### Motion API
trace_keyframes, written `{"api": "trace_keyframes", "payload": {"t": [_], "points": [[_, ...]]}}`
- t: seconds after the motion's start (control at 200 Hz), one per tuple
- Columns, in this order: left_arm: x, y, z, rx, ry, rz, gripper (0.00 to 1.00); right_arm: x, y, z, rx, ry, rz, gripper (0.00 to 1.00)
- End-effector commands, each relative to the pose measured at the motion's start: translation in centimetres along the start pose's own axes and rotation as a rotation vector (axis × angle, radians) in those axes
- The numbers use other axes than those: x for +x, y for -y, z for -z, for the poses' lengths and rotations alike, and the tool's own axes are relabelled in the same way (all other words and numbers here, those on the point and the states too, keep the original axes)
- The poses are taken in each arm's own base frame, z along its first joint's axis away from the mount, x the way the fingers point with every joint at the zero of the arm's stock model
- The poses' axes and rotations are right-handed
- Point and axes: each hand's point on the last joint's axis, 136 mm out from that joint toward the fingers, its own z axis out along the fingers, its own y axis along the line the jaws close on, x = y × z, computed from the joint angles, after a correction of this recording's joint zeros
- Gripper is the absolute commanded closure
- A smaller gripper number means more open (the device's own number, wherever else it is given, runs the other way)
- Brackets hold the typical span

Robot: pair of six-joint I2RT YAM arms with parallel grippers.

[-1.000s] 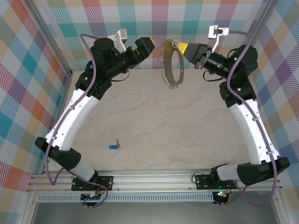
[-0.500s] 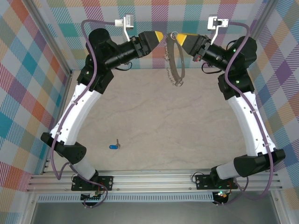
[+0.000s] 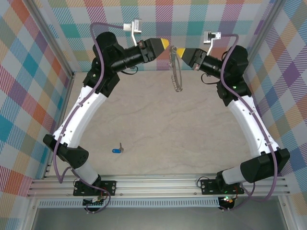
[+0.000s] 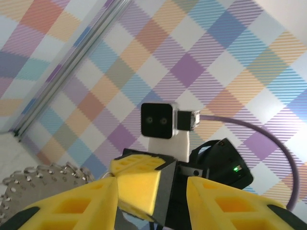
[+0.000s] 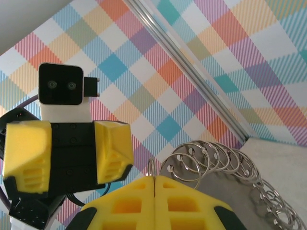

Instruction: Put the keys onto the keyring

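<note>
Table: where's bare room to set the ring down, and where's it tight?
Free: the wide middle of the table, between the left arm and right arm, and the near strip right of the key. Crowded: far edge, where the left gripper and right gripper meet at the hanging keyring.

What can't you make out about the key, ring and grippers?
- The key's blade: too small in the top view.
- Whether the left gripper touches the keyring: too small from above; left wrist view's bottom edge cuts the ring.
- Keyring's lower part: cut by right wrist view's edge.
</note>
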Motion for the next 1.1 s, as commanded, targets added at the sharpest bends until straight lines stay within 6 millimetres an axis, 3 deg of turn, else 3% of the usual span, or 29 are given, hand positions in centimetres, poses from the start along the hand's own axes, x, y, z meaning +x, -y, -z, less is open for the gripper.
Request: {"api": "trace_keyframes", "payload": {"t": [0.0, 0.265, 1.095], "points": [[0.5, 0.2, 0.6, -0.005, 0.014, -0.008, 0.59, -1.5, -3.3, 1.5, -0.057, 0.065, 0.066, 1.00], [1.6, -1.8, 0.3, -0.026, 0.010, 0.032, 0.62, -0.6, -2.6, 1.4, -0.056, 0.044, 0.027, 1.00], [1.4, -1.7, -1.0, 0.011, 0.027, 0.053, 0.65, 0.1, -1.1, 0.3, -0.068, -0.001, -0.031, 1.00]]}}
